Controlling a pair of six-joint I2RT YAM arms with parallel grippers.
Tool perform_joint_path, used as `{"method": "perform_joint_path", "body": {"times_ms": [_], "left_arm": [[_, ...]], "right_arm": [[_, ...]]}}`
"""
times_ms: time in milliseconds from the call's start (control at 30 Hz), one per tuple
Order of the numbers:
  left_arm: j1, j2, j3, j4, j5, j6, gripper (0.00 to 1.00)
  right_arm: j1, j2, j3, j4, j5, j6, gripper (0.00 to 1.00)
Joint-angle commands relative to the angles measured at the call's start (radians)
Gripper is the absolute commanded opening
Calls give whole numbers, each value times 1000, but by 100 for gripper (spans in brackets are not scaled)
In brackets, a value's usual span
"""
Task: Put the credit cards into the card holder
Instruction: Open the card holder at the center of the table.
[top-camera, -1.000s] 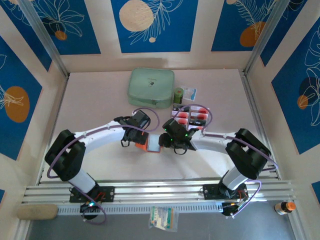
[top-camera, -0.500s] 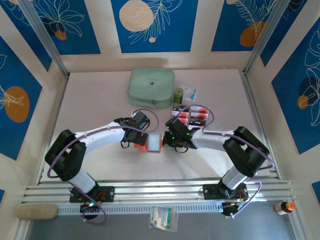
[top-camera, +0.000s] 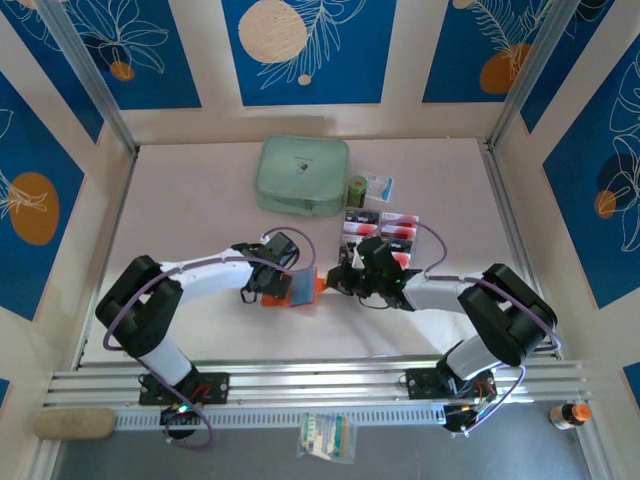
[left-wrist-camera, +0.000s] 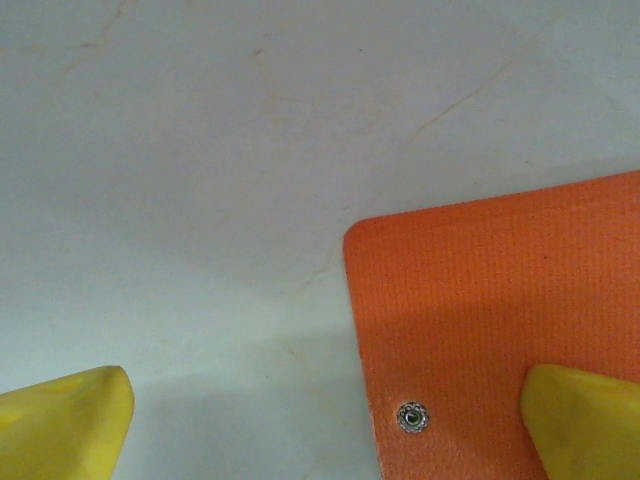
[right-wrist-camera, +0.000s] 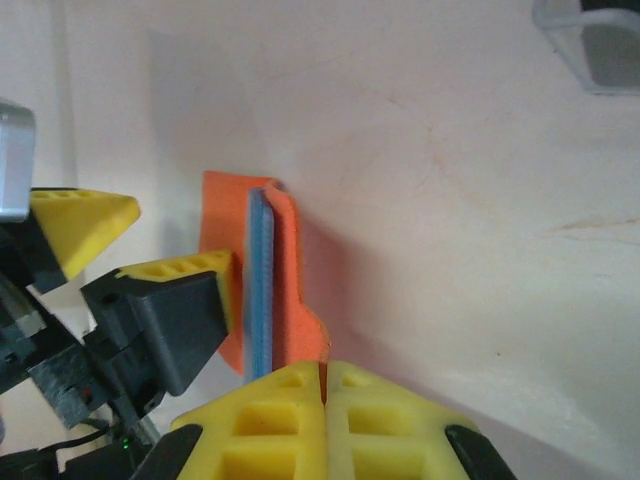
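The orange-red card holder (top-camera: 300, 290) lies on the table between the two arms. My right gripper (right-wrist-camera: 323, 375) is shut on its snap tab and holds one flap (right-wrist-camera: 295, 270) up on edge, so the blue-grey lining shows as a thin strip. My left gripper (left-wrist-camera: 325, 430) is open and straddles the other flap's (left-wrist-camera: 500, 300) edge. One of its fingers (left-wrist-camera: 585, 420) rests on the orange beside the snap stud (left-wrist-camera: 411, 416); the other stands over bare table. The credit cards (top-camera: 398, 222) sit in a clear tray behind the right gripper (top-camera: 338, 283).
A mint-green zip case (top-camera: 302, 176) lies at the back, with a small green cylinder (top-camera: 357, 189) and a packet (top-camera: 379, 186) to its right. The tray's corner (right-wrist-camera: 590, 45) shows in the right wrist view. Aluminium rails (top-camera: 320, 385) run along the near edge.
The right gripper closed on the holder's tab and rose a little as it tilted, tipping the flap up. The left gripper stayed open on the holder's other side.
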Motion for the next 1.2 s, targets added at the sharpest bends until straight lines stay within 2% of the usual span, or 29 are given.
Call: {"method": "perform_joint_path", "body": {"times_ms": [0,167,267,467,667,933,1167], "left_arm": [[-8,38,-32,-2,-24,-13,100],[-7,45,-35,5,-24,-13,100],[-8,46,-38,5,-24,-13,100],[-8,12,-28,-9,-8,-20,100],[-8,-87,20,-34,79,-52,100],[-8,-173,127,-44,239,-103,100],[-8,-210,123,96,419,-245,100]], "right_arm": [[-15,2,-37,172,-96,64,0],[-41,38,-116,421,-161,139,0],[-52,62,-134,483,-174,152,0],[-46,25,-97,247,-109,58,0],[-31,-45,-49,14,-34,-42,0],[-17,-63,-24,-32,-22,-66,0],[-9,-62,-17,-37,-15,-67,0]]}}
